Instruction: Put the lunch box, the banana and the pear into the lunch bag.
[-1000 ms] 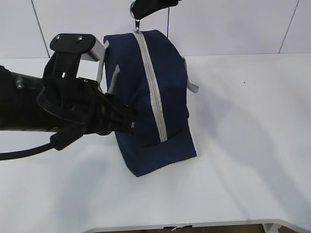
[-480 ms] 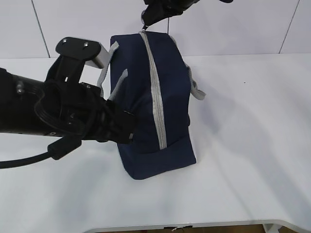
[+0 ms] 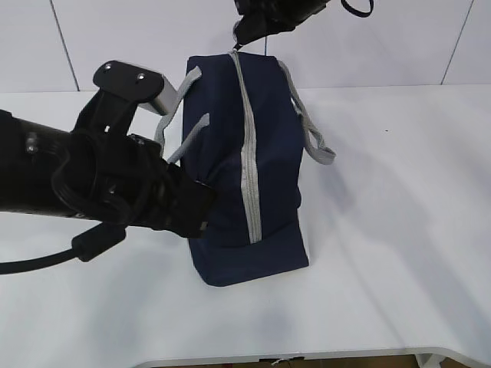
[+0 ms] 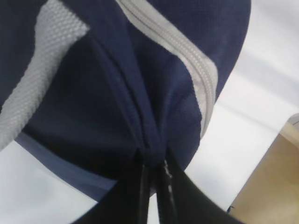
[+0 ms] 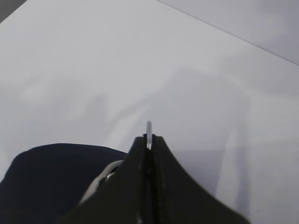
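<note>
Lunch bag (image 3: 245, 161) stands on the white table (image 3: 399, 230), zipper (image 3: 249, 153) closed; the bulky left arm blocks its near-left side. Left wrist view alone shows the left gripper (image 4: 153, 170) clenched on a fold of navy fabric. Right gripper (image 5: 148, 140), cut off at the exterior frame's top, pinches the ring pull (image 5: 149, 128).

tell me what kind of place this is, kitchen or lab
Probably a lab or test bench, not a kitchen: a bare white table, plain white wall panels behind it, and only a navy lunch bag held between two robot arms.
</note>
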Controlling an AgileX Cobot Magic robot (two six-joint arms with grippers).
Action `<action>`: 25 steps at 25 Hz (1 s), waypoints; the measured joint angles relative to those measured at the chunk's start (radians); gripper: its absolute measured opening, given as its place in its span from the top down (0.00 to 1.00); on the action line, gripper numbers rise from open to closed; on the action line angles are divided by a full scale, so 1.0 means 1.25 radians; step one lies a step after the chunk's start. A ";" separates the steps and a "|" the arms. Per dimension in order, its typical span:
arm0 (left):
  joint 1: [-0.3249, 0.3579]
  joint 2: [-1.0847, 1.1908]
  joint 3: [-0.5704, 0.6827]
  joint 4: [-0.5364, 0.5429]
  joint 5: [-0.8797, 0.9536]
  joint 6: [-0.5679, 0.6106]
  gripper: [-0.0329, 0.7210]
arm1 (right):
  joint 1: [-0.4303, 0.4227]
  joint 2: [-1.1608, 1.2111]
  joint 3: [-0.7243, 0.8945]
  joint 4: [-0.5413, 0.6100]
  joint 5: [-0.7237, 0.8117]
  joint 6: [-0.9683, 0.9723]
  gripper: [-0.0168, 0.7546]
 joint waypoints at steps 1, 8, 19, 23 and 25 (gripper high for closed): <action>0.000 0.000 0.000 0.006 0.001 0.000 0.97 | -0.001 0.005 -0.001 -0.001 -0.008 -0.001 0.95; 0.000 0.000 0.000 0.046 0.011 0.000 0.97 | -0.002 0.054 -0.058 -0.003 -0.019 -0.009 0.95; 0.000 0.000 -0.003 0.089 0.024 0.000 0.97 | -0.023 0.121 -0.112 0.008 -0.021 -0.010 0.95; 0.000 0.000 -0.003 0.105 0.019 0.000 0.97 | -0.023 0.121 -0.112 0.008 -0.013 -0.010 0.95; 0.000 0.000 -0.003 0.122 0.014 0.000 0.97 | -0.026 0.121 -0.112 -0.002 0.011 -0.015 0.95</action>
